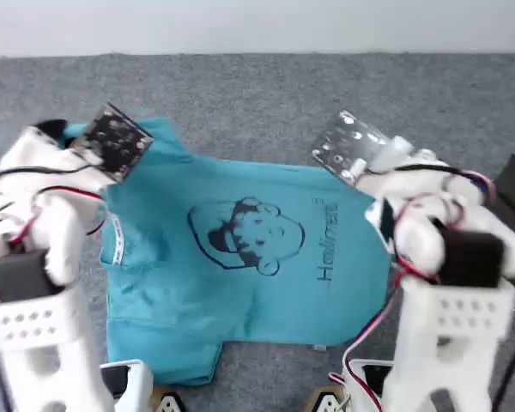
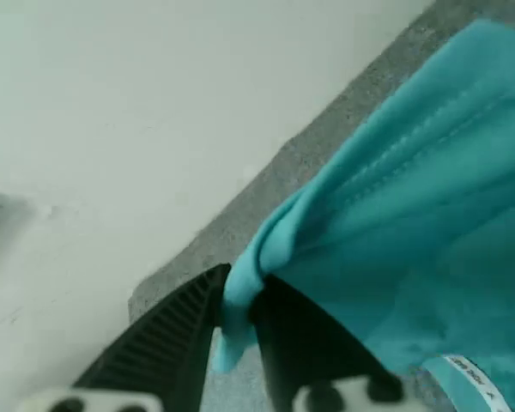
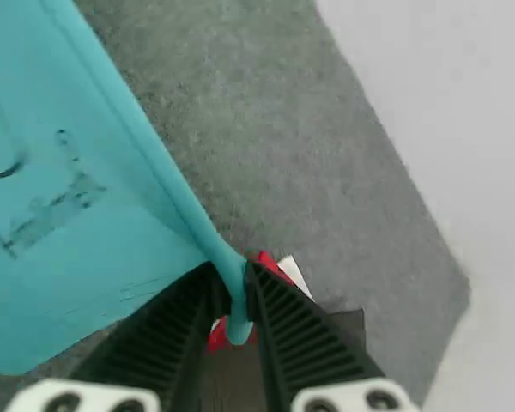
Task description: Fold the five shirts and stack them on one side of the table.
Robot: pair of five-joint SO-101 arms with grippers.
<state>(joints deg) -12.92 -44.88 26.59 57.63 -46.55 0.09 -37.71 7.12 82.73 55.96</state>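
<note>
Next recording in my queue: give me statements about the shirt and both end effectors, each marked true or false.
1. The teal fabric shirt with a dark printed face lies print side up. True.
2. The left end effector hangs open. False: it is shut on a fold of the shirt.
3. The right end effector pinches the shirt's edge. True.
4. The shirt rests on bare wood. False: it is on a grey felt-like table cover.
</note>
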